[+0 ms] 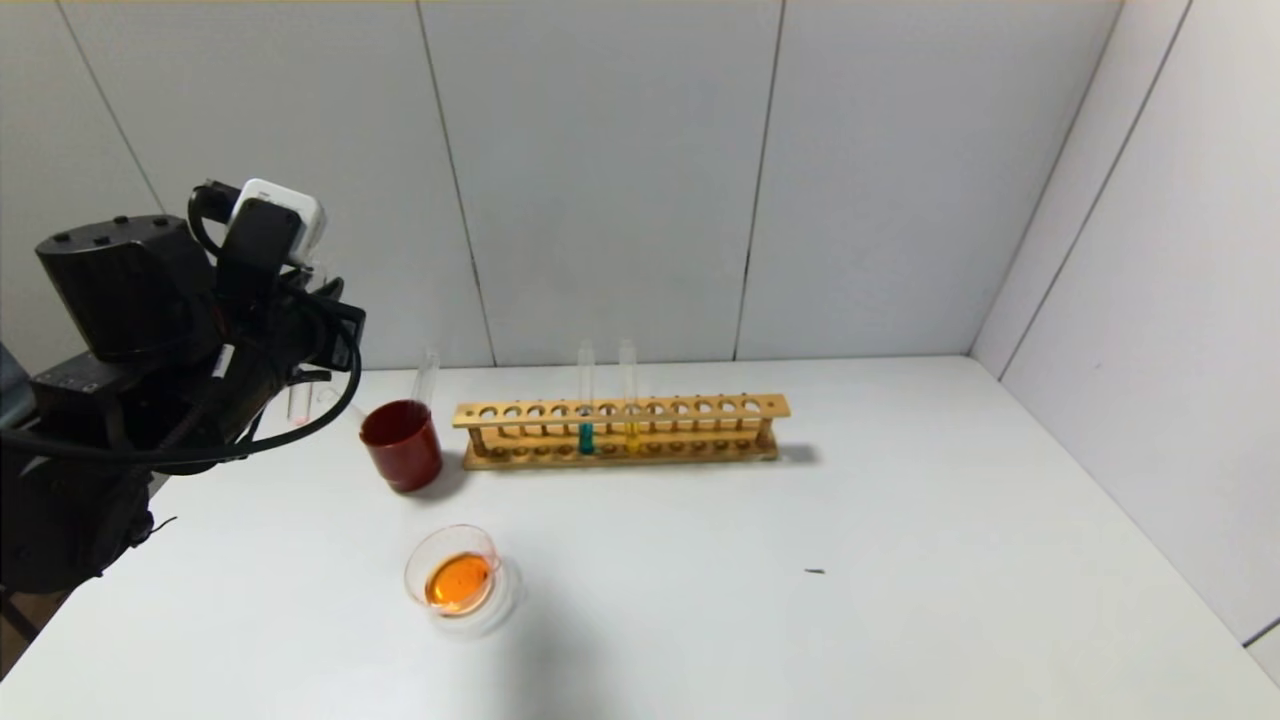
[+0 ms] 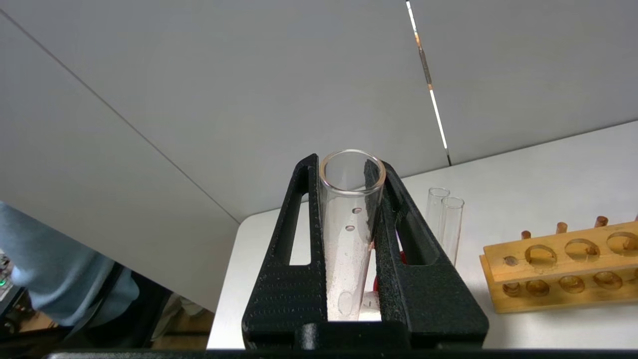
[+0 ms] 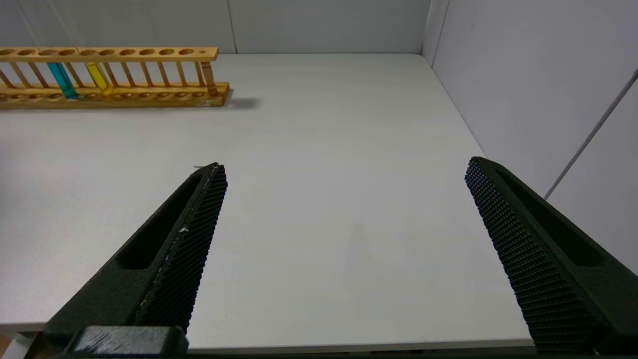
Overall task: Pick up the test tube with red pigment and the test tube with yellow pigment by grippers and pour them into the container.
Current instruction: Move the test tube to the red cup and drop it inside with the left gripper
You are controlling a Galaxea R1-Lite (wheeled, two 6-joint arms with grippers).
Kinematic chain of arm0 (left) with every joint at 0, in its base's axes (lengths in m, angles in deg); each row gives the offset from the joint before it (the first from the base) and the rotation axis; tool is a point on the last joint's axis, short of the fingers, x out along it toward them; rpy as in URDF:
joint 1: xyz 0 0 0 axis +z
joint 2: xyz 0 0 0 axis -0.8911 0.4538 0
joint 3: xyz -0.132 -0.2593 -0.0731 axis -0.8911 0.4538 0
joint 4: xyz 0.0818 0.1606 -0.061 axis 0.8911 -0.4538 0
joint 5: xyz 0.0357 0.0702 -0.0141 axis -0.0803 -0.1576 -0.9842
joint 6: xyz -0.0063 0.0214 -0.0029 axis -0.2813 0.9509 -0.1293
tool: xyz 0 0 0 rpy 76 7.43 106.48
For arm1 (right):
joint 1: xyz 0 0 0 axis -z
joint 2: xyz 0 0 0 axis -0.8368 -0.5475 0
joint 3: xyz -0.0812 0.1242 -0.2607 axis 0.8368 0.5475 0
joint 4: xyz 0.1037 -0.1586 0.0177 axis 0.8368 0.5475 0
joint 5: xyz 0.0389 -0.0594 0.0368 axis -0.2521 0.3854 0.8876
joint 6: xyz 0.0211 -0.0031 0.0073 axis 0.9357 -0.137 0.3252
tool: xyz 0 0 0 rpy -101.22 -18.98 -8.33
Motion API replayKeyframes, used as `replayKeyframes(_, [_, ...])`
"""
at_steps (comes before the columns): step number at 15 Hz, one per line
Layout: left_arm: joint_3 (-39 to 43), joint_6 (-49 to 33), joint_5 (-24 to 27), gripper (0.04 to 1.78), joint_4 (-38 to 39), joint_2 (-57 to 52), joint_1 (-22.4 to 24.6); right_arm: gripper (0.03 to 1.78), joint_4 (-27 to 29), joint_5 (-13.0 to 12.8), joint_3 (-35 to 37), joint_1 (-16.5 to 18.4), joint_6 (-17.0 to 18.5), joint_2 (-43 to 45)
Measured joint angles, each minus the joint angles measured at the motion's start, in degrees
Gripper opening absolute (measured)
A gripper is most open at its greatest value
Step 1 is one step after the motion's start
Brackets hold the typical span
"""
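Note:
My left gripper (image 1: 305, 378) is at the table's back left, left of the dark red cup, raised above the table. In the left wrist view the left gripper (image 2: 346, 164) is shut on a clear test tube (image 2: 349, 234) with only reddish droplets inside and its mouth pointing away from the wrist. The glass container (image 1: 455, 575) near the front holds orange liquid. The test tube with yellow pigment (image 1: 629, 405) stands in the wooden rack (image 1: 700, 410); it also shows in the right wrist view (image 3: 99, 77). My right gripper (image 3: 345, 164) is open and empty above the table's front right.
A dark red cup (image 1: 400, 445) left of the rack holds two empty tubes (image 2: 443, 224). A teal-liquid tube (image 1: 585, 410) stands beside the yellow one. Grey walls close the back and right. A small dark speck (image 1: 815, 571) lies on the table.

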Motion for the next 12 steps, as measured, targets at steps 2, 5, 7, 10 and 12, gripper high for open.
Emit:
replayKeyframes(2, [-0.27, 0.07, 0.83, 0.32, 0.06, -0.11, 0.01, 1.75, -0.02, 0.02, 0.0, 0.0, 0.01, 0.0])
replayKeyframes(5, [-0.35, 0.13, 2.01, 0.32, 0.44, -0.5, -0.05, 1.75, 0.0, 0.02, 0.0, 0.0, -0.02, 0.0])
replayKeyframes(7, [0.33, 0.24, 3.72, 0.32, 0.41, -1.0, -1.15, 1.75, 0.0, 0.02, 0.0, 0.0, 0.0, 0.0])
replayKeyframes(10, [0.77, 0.49, 4.1, 0.32, 0.48, -1.1, -3.02, 1.75, 0.0, 0.02, 0.0, 0.0, 0.0, 0.0])
replayKeyframes(12, [0.88, 0.35, 4.11, 0.32, 0.52, -0.79, -3.44, 1.75, 0.0, 0.02, 0.0, 0.0, 0.0, 0.0])
